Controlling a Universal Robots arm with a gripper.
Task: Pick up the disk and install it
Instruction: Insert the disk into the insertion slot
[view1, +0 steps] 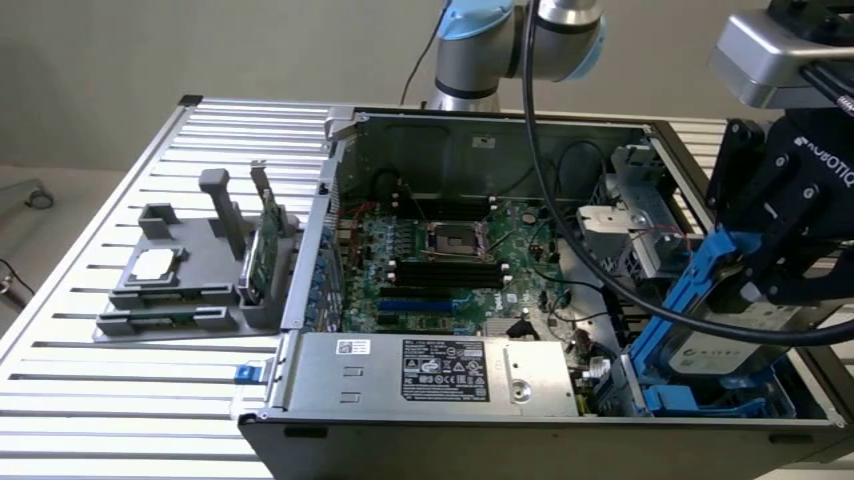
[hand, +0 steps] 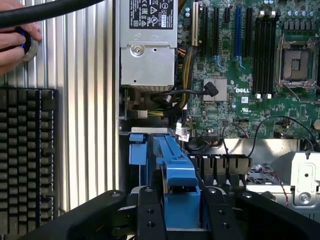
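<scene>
Steeply tilted, the disk (view1: 731, 338) sits clamped in the claw (view1: 787, 288), its long axis sloping down into the computer case's (view1: 310, 250) corner directly beneath.

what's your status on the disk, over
Claw shut on disk. Disk tilted over the case corner at the exterior view's right, not seated. Loose cables close beside it.

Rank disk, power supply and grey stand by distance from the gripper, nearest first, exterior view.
1. Disk, held by the gripper, on the exterior view's right.
2. Power supply, middle of the case's near edge.
3. Grey stand, outside the case, exterior view's left.
</scene>
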